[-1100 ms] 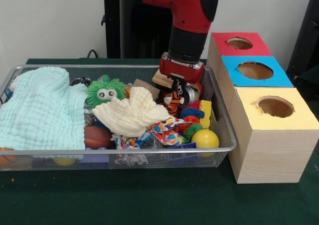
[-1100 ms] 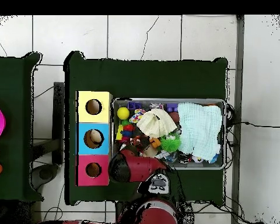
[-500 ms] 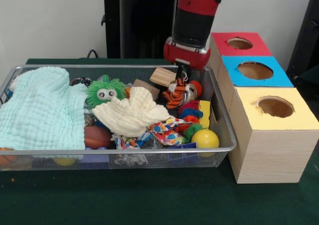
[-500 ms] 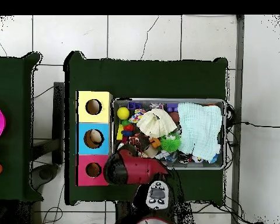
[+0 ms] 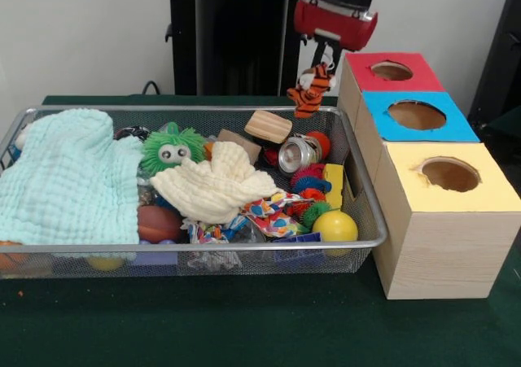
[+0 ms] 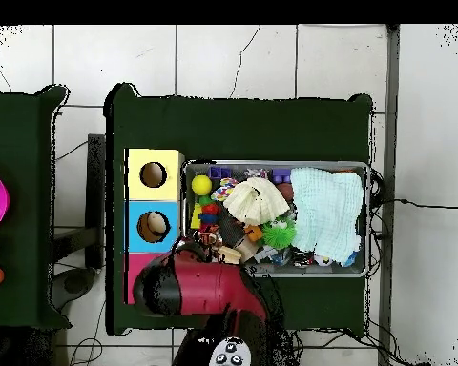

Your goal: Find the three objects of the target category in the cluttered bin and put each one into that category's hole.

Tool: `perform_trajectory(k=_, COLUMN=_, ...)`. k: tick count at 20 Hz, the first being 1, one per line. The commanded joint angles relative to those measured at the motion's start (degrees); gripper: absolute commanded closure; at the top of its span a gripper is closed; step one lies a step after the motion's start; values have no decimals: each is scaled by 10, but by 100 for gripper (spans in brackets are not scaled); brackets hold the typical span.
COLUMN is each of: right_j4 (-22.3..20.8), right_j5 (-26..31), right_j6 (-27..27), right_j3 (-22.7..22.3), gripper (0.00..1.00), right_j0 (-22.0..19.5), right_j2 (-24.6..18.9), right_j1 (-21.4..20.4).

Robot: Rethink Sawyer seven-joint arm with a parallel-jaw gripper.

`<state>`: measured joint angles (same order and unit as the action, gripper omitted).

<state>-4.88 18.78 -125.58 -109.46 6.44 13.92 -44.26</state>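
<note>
The fingers (image 5: 324, 60) grasp a striped plush tiger (image 5: 313, 90), dangling above the wire-mesh bin (image 5: 244, 116).

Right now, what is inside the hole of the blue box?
In the overhead view, the blue box holds a pale rounded object inside its hole. What it is cannot be told. In the front view the hole looks dark, and the box walls hide the rest.
</note>
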Motion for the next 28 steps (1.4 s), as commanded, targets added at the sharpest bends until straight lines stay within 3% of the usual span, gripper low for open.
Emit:
perform_trajectory(k=1, right_j4=24, right_j5=56, right_j6=-86, right_j3=7, gripper=100, right_j0=10, right_j2=11, right_j1=-32)
perform_trajectory(k=10, right_j4=35, right_j5=47, right_j6=-116, right_j3=1, gripper=100, right_j0=45, right_j2=34, right_j1=-24)
perform_trajectory(k=18, right_j4=59, right_j5=25, right_j6=-171, right_j3=-30, gripper=100, right_j0=134, right_j2=91, right_j1=-14)
perform_trajectory(k=28, right_j4=107, right_j5=19, right_j6=-168, right_j3=-40, gripper=100, right_j0=177, right_j2=116, right_j1=-4)
